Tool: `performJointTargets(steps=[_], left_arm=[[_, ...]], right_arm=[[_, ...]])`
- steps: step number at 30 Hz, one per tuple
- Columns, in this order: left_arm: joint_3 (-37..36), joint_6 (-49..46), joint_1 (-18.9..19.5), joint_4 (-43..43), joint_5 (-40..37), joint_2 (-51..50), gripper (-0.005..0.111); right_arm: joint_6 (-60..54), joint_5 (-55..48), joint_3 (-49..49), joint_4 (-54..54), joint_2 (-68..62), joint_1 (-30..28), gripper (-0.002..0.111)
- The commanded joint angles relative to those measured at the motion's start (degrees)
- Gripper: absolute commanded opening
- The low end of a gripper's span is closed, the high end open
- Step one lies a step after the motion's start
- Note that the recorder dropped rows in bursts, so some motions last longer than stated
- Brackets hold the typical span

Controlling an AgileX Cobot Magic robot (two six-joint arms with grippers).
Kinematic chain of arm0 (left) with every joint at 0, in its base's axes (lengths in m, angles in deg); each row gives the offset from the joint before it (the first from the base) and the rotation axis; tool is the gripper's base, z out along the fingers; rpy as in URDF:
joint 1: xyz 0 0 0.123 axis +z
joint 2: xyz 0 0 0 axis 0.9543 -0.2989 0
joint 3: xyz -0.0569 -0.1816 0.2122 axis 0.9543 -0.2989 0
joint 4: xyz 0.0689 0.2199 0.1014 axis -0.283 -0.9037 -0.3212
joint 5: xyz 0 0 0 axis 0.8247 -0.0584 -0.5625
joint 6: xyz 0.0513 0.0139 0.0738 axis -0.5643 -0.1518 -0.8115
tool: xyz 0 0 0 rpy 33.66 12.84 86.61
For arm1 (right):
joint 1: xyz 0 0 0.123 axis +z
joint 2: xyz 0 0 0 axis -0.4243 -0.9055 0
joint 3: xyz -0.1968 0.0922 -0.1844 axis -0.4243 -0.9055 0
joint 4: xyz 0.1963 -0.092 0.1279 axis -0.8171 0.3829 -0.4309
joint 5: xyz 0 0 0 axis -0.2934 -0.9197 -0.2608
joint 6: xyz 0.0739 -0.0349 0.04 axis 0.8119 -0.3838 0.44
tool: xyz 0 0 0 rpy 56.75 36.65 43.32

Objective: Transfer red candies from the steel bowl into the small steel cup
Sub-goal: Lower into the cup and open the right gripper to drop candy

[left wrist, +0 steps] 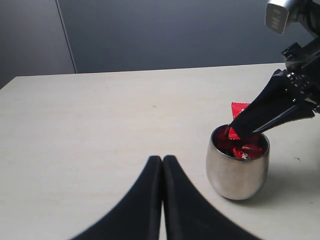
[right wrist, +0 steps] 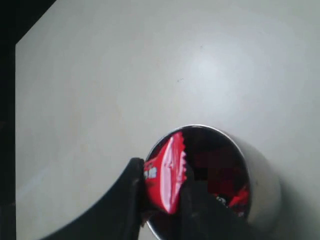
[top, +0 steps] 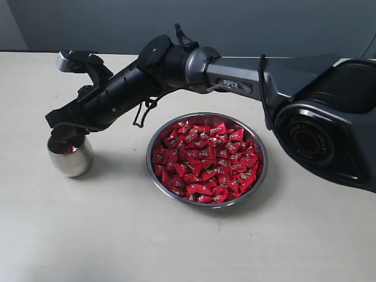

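The steel bowl (top: 157, 136) is polished metal, its thin rim and inner wall bright and mirror-smooth. The small steel cup (top: 71, 161) has the same shiny finish, and its rounded side reflects the bench (top: 106, 241), a pale, smooth, matt surface with faint specks. The red candies (top: 205, 161) sit in glossy, crinkled, foil-like wrappers that catch the light. The red candy (right wrist: 169, 180) between the right fingers (right wrist: 127, 200) has the same sheen. Those fingers and the left fingers (left wrist: 145, 205) look like matt black plastic. The arm (top: 235, 76) has a smooth dark grey casing with a slight satin gloss.
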Motion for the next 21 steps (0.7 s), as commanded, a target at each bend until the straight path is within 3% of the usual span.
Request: performJointTargets(steps=[1, 12, 21], left_arm=[[-0.2, 0.1, 0.0, 0.1, 0.1, 0.3, 0.000], [-0.2, 0.1, 0.0, 0.1, 0.1, 0.3, 0.000], [-0.2, 0.1, 0.0, 0.1, 0.1, 0.3, 0.000]], right_arm=[[0.3, 1.7, 0.4, -0.3, 0.0, 0.4, -0.001], [0.4, 3.4, 0.6, 4.3, 0.2, 1.0, -0.001], [9.4, -2.3, 11.0, 23.8, 0.2, 2.4, -0.001]])
